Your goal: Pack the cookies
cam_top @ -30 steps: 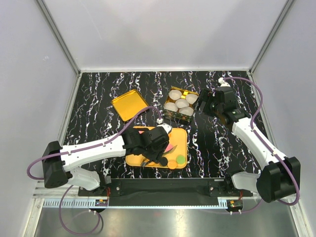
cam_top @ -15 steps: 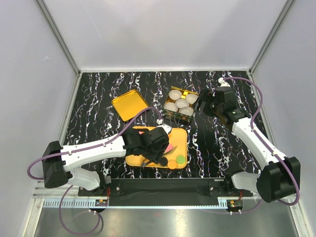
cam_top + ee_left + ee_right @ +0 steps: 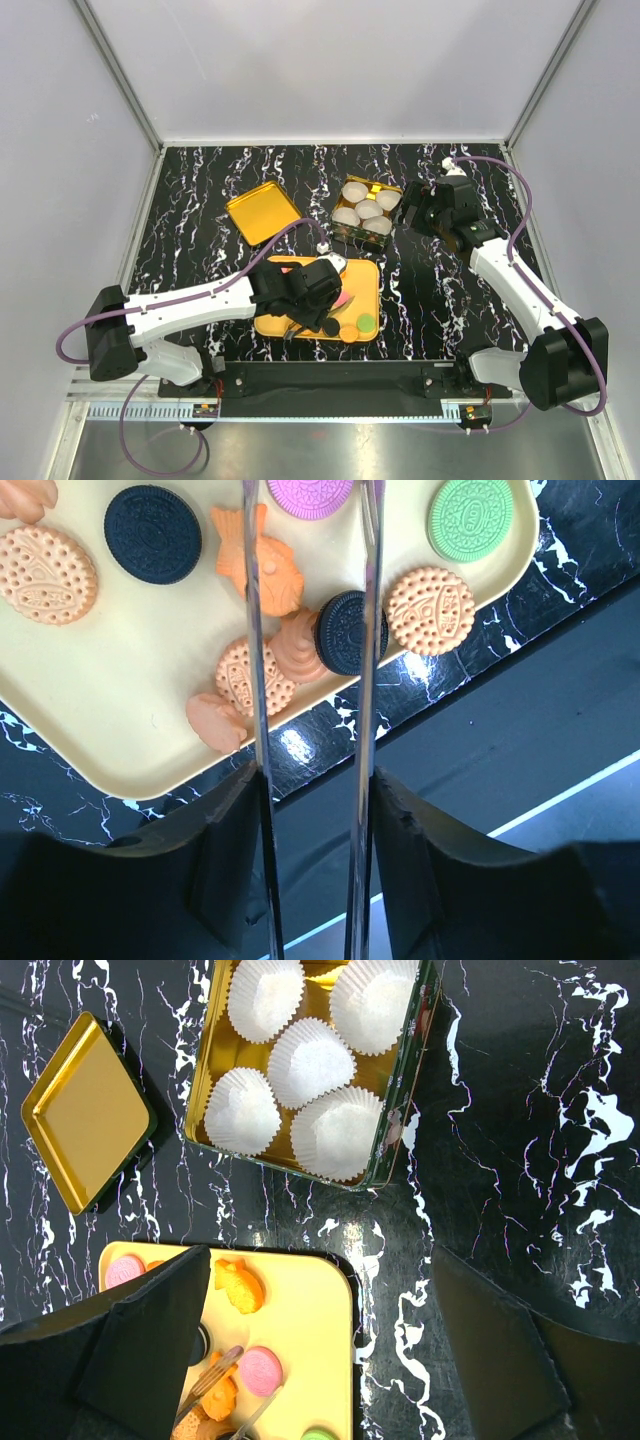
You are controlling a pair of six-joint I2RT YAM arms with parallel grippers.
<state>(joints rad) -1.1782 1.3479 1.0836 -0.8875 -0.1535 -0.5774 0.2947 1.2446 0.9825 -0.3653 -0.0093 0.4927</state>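
The cookies lie on a yellow tray (image 3: 368, 285) near the front edge. Among them are a black one (image 3: 152, 534), a round orange one (image 3: 47, 575), an orange fish (image 3: 262, 565), a green one (image 3: 470, 518) and a pink one (image 3: 258, 1370). My left gripper (image 3: 312, 780) hovers over the tray, shut on metal tongs (image 3: 366, 680). The tong blades stand apart and straddle another black cookie (image 3: 345, 632) and an orange swirl (image 3: 297, 648). My right gripper (image 3: 320, 1260) hangs open and holds nothing, beside the tin (image 3: 348, 236).
The gold tin (image 3: 395, 1150) holds several white paper cups (image 3: 312, 1062). Its gold lid (image 3: 263, 211) lies flat at back left of the tray. A small white cable connector sits on top of my left gripper.
My left gripper with the tongs has closed slightly over the tray. The right arm has not moved.
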